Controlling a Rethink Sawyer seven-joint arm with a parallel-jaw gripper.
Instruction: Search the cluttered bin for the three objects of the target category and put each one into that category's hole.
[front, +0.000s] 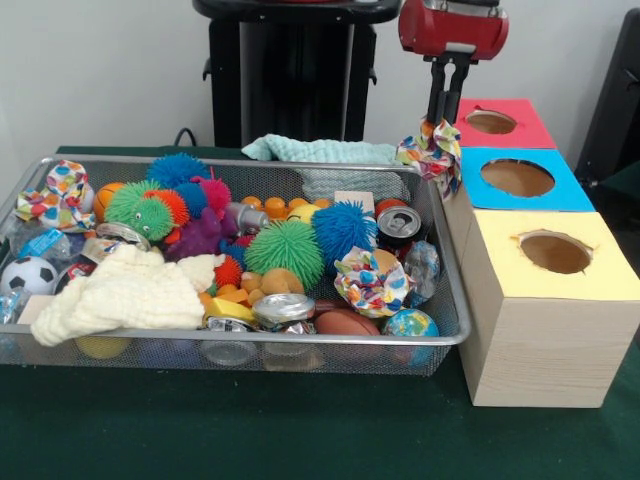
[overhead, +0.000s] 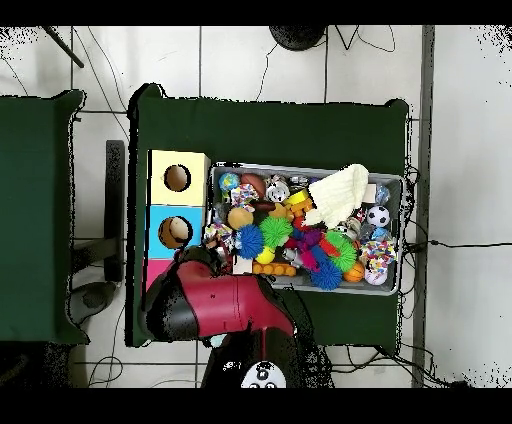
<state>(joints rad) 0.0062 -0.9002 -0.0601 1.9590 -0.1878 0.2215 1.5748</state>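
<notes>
The wire-mesh bin (front: 60, 345) sat on the green table (front: 300, 430), crammed with spiky balls, cans and cloths. Beside it stood three wooden boxes, the blue-topped box (front: 575, 195) in the middle. The gripper (front: 447, 118) hung between bin and boxes, jaws clenched on a crumpled piece of patterned paper, probably bound for a hole. No readable writing.

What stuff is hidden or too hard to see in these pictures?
- Red box, overhead view: the robot arm covers most of its top and hole.
- Robot arm, front view: cut off by the top edge; only the gripper and the colourful crumpled paper it holds show.
- Bottom of the bin, both views: buried under toys, cans and the cream cloth.
- Can labels, both views: too small to read.
</notes>
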